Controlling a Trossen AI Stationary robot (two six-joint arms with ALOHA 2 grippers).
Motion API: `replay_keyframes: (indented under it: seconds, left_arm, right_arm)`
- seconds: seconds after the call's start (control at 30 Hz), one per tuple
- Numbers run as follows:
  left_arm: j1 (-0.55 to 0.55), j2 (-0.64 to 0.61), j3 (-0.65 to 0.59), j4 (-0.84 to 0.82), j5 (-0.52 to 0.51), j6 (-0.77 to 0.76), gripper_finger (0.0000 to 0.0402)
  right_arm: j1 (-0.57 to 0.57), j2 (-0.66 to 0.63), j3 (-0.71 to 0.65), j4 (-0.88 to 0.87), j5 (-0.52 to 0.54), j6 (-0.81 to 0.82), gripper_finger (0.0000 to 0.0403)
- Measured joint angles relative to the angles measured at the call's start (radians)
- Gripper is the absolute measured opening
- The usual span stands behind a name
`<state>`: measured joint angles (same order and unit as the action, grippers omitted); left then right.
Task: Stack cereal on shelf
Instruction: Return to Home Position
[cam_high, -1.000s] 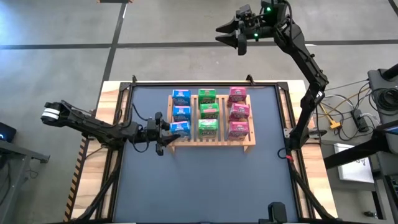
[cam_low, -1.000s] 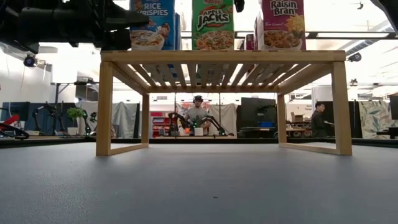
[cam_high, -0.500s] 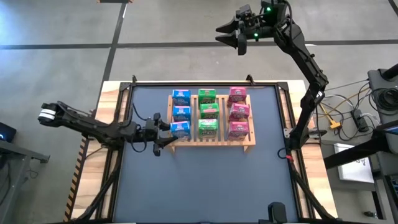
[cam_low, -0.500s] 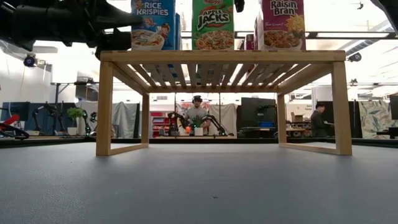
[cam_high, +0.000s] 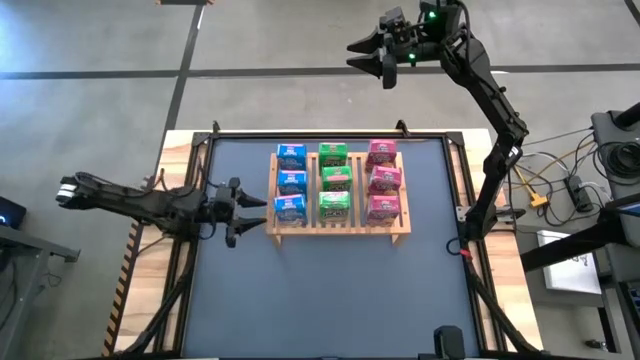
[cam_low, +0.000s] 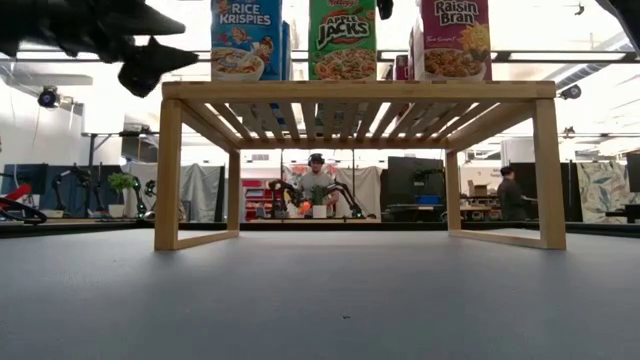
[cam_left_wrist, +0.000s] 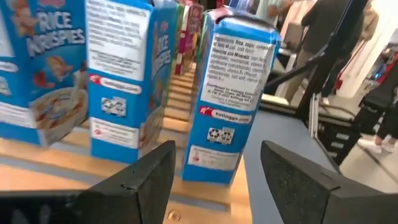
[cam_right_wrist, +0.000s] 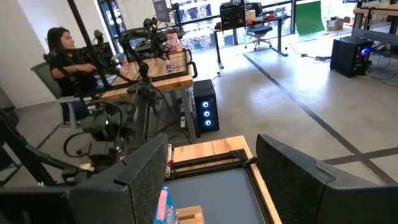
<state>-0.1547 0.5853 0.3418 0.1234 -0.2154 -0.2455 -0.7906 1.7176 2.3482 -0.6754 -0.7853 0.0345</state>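
Left gripper (cam_high: 254, 207), fingers apart, beside shelf (cam_high: 340, 231); rear cereal (cam_high: 333, 153) hidden in low view.

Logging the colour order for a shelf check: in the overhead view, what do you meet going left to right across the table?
left gripper → blue cereal boxes → green cereal boxes → pink cereal boxes

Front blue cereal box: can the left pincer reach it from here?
Probably yes: the left pincer hangs open just beside the shelf, facing the front blue cereal box, nothing between them.
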Motion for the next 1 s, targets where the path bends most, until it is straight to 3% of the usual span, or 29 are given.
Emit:
replay_keyframes:
  seconds: [0.17,0.3,0.43,0.7,0.87,1.0]
  left_arm:
    - [0.001,-0.096,0.127,-0.232,-0.017,0.016,0.0209]
    - [0.002,-0.149,0.253,-0.377,-0.097,0.068,0.019]
    - [0.002,-0.214,0.346,-0.484,-0.196,0.136,0.0161]
    - [0.002,-0.403,0.352,-0.5,-0.292,0.184,0.0077]
    - [0.002,-0.481,0.32,-0.454,-0.301,0.195,0.0028]
    - [0.002,-0.519,0.283,-0.376,-0.302,0.235,0.0003]
  right_arm:
    - [0.0,-0.024,-0.001,-0.028,0.005,0.004,0.0233]
    - [0.001,-0.082,-0.001,-0.135,0.118,-0.097,0.0226]
    - [0.0,-0.138,-0.004,-0.201,0.16,-0.144,0.0209]
    - [0.0,-0.265,-0.099,-0.281,0.228,-0.214,0.0168]
    - [-0.005,-0.389,-0.282,-0.244,0.249,-0.218,0.0143]
    - [-0.009,-0.524,-0.477,-0.162,0.331,-0.206,0.0125]
